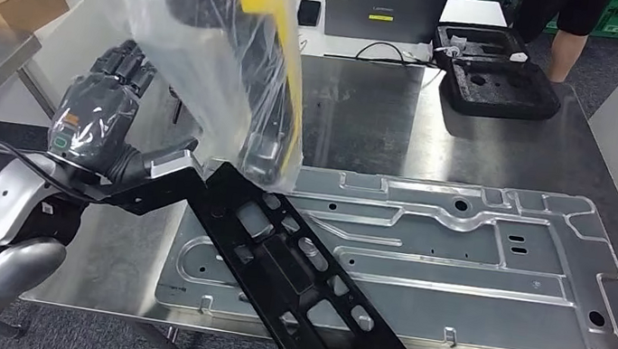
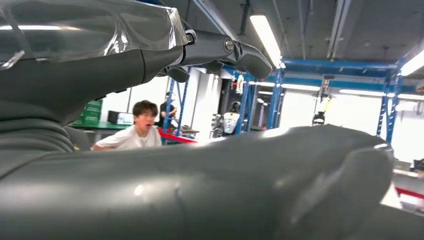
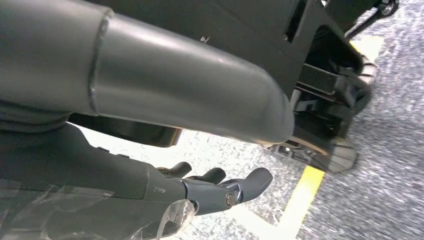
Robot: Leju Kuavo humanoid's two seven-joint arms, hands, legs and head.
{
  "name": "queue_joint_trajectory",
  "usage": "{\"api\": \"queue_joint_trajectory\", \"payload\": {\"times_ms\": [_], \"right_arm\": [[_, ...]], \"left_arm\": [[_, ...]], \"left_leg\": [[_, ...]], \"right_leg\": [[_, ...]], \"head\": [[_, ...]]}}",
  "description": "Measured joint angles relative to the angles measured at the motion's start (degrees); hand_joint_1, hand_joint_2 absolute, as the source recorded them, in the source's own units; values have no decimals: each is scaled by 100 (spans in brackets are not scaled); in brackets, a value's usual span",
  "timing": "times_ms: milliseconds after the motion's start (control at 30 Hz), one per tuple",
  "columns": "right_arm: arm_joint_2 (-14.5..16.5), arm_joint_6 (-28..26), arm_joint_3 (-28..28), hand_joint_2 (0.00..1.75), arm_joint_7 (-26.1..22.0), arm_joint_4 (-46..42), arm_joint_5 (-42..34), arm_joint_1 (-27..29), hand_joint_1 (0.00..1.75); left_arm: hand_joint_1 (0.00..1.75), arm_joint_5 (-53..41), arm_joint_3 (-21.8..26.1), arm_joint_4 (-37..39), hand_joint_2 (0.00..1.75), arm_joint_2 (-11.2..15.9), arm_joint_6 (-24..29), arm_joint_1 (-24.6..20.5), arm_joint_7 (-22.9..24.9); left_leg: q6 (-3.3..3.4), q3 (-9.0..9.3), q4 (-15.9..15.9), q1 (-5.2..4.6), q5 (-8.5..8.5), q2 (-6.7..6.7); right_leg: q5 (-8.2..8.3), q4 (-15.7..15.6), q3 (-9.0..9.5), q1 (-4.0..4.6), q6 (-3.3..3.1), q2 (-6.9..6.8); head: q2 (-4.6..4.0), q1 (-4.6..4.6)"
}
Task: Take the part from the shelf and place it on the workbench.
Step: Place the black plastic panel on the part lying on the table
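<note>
- One part, black, its end beside my open left hand, lies across the plate.
- I have released it and leave it where it lies.
- Right hand: fingers extended, holding nothing.

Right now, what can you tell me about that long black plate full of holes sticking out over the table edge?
The long flat black plate looks like rigid plastic or coated metal, pierced with rectangular and round cut-outs. It lies tilted diagonally, one end near the left hand, the other jutting past the steel workbench edge. It overlaps the large silver stamped metal panel. A clear plastic bag hangs above it.
</note>
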Motion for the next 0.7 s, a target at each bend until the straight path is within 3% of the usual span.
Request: {"api": "queue_joint_trajectory", "payload": {"times_ms": [33, 67, 133, 200, 267, 333, 367, 433, 467, 500, 533, 567, 633, 700], "right_arm": [[-2, -3, 0, 0, 3, 0, 0, 1, 0], [-3, -6, 0, 0, 7, 0, 0, 0, 0], [2, -11, 0, 0, 11, -1, -3, -5, 0], [-1, -14, 0, 0, 24, -2, -23, -5, 0], [-16, -16, 0, 0, 56, -2, -40, -1, 0], [-43, -17, 0, 0, 88, -2, -46, -2, 0], [-60, -20, 0, 0, 99, -2, -57, -3, 0], [-112, -45, -1, 0, 123, -2, -114, -4, 0], [-147, -66, -1, 0, 136, -2, -154, -5, 0], [-190, -91, -2, 0, 146, -2, -192, -8, 0], [-235, -113, -3, 0, 155, -2, -228, -13, 0], [-286, -132, -5, 0, 164, -2, -257, -19, 0], [-391, -150, -10, 0, 177, -2, -299, -27, 0], [-489, -171, -16, 0, 180, 0, -327, -39, 0]], "left_arm": [[0, -4, 30, -27, 0, 28, 2, 33, 2], [0, -4, 64, -60, 0, 57, 2, 55, 4], [0, -3, 147, -137, 0, 111, 2, 66, 14], [0, 4, 230, -210, 0, 161, 2, 71, 38], [0, 13, 287, -262, 0, 206, -2, 85, 70], [0, 18, 317, -300, 0, 232, -11, 94, 87], [0, 23, 331, -317, 0, 238, -15, 100, 91], [0, 57, 360, -342, 0, 250, -15, 135, 103], [0, 83, 380, -356, 0, 263, -13, 170, 114], [0, 110, 401, -370, 0, 280, -8, 212, 124], [0, 135, 423, -385, 0, 302, -3, 254, 136], [0, 160, 446, -401, 0, 327, 2, 289, 153], [0, 193, 510, -438, 0, 380, 12, 330, 181], [0, 212, 571, -479, 0, 435, 27, 356, 196]], "left_leg": [[24, 127, -79, -5, 47, 0], [67, 370, -387, -20, 166, -1], [194, 981, -1293, -77, 377, 6], [268, 1284, -1813, -138, 475, 21], [296, 1260, -1926, -161, 583, 33], [339, 1227, -2062, -131, 746, 48], [365, 1198, -2122, -110, 834, 56], [405, 1096, -2152, -94, 955, 60], [410, 1034, -2148, -92, 999, 61], [405, 979, -2140, -87, 1034, 62], [398, 937, -2125, -80, 1056, 63], [390, 905, -2097, -71, 1067, 65], [357, 833, -2013, -68, 1058, 67], [303, 744, -1929, -84, 1071, 67]], "right_leg": [[41, 0, -52, 16, -4, -4], [83, 0, -98, 34, -6, -5], [162, -1, -169, 63, 4, -5], [249, -32, -195, 62, 50, -9], [365, -124, -198, 56, 125, -11], [284, -100, -257, 67, 183, -11], [95, 78, -332, 76, 204, -10], [-454, 809, -566, 78, 229, -12], [-641, 1179, -657, 76, 244, -12], [-716, 1405, -673, 73, 260, -13], [-665, 1399, -575, 68, 273, -15], [-515, 1158, -367, 59, 285, -15], [-220, 369, 144, 49, 288, -13], [-143, -92, 380, 63, 245, -6]], "head": [[0, -1], [0, -1], [0, 0], [0, -1], [0, -4], [0, 1], [0, 8], [0, 27], [0, 31], [0, 34], [0, 36], [0, 37], [0, 39], [0, 42]]}}
